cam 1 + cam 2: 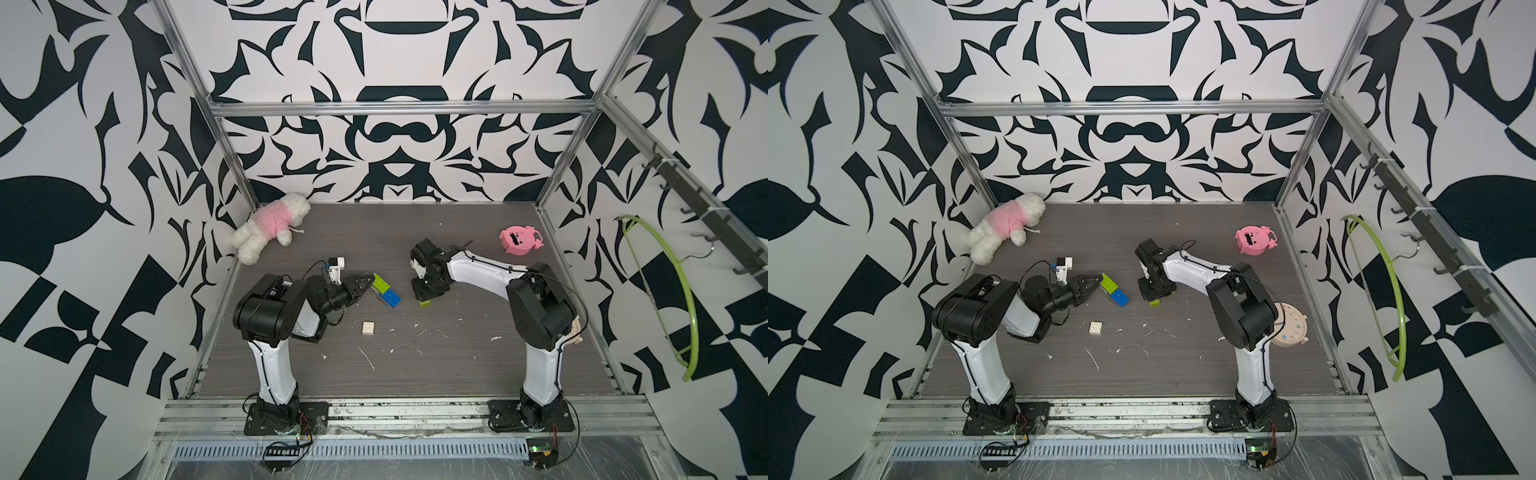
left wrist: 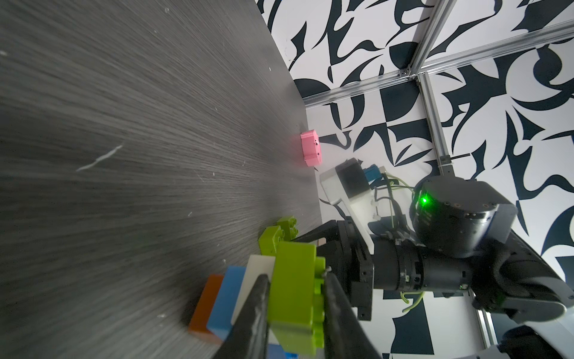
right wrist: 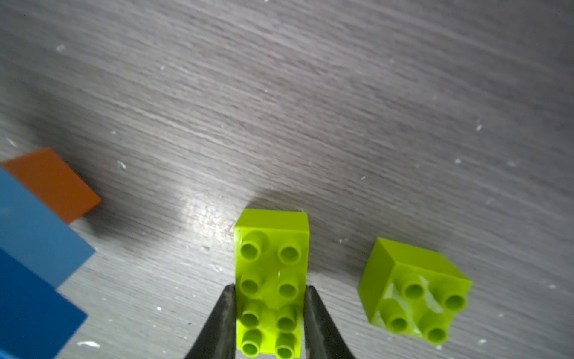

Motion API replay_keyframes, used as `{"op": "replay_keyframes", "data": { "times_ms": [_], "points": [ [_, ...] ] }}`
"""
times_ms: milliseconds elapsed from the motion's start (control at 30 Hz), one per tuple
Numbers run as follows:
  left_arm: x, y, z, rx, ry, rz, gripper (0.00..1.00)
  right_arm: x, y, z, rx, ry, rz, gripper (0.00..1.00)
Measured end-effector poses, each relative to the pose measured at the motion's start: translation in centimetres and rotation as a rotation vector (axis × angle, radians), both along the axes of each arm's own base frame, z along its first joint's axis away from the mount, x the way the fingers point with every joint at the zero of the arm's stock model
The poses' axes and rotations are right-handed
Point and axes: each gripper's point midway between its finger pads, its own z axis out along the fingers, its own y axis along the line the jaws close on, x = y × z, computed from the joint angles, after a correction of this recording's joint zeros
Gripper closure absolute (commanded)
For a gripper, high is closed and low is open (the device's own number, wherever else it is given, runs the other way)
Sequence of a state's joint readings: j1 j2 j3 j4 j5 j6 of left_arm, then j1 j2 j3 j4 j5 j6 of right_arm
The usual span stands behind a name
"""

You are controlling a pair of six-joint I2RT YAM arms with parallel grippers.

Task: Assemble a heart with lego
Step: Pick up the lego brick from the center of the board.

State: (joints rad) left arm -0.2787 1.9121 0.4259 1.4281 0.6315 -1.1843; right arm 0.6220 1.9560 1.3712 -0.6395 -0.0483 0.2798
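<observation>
My left gripper point(image 2: 296, 279) is clamped on the heart point(image 1: 390, 296). Its fingers point(image 2: 252, 310) press on either side of the top lime-green layer. Beneath that layer come white, blue and orange ones, with the orange one nearest the table point(image 1: 415, 374). The heart sits right at my left fingertips, between my two grippers.

My right gripper point(image 3: 269, 293) points down at the table and is closing around a lime-green oblong brick point(image 3: 271, 248). One finger rests against each long side, and the studs face the wrist camera. A lime-green square brick point(image 3: 413, 292) lies loose just beside that grip, not touching it. A white square brick point(image 1: 368, 328) lies on the table near my left gripper, on the side toward my bases.
</observation>
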Motion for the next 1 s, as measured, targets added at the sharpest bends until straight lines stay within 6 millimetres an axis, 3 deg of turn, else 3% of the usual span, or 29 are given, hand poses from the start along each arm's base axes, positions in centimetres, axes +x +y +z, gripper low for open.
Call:
{"op": "replay_keyframes", "data": {
  "times_ms": [133, 233, 367, 600, 733, 1000],
  "points": [
    [0.0, 0.0, 0.0, 0.000, 0.000, 0.000, 0.74, 0.2, 0.1, 0.0, -0.003, -0.002, 0.004, 0.71],
    [0.0, 0.0, 0.0, 0.000, -0.001, 0.000, 0.74, 0.2, 0.1, 0.0, -0.010, -0.006, 0.012, 0.63],
    [0.0, 0.0, 0.0, 0.002, -0.003, 0.000, 0.74, 0.2, 0.0, -0.7, -0.025, 0.003, 0.020, 0.62],
    [-0.1, 0.1, 0.1, 0.006, -0.001, 0.001, 0.74, 0.3, 0.2, -1.1, -0.041, 0.009, 0.028, 0.70],
    [-0.1, 0.2, 0.1, 0.010, -0.005, 0.002, 0.74, 0.2, 0.1, -1.1, -0.046, 0.012, 0.034, 0.58],
    [-0.1, 0.2, 0.1, 0.012, -0.002, 0.002, 0.74, 0.2, 0.1, -1.1, -0.047, 0.013, 0.037, 0.53]
  ]
}}
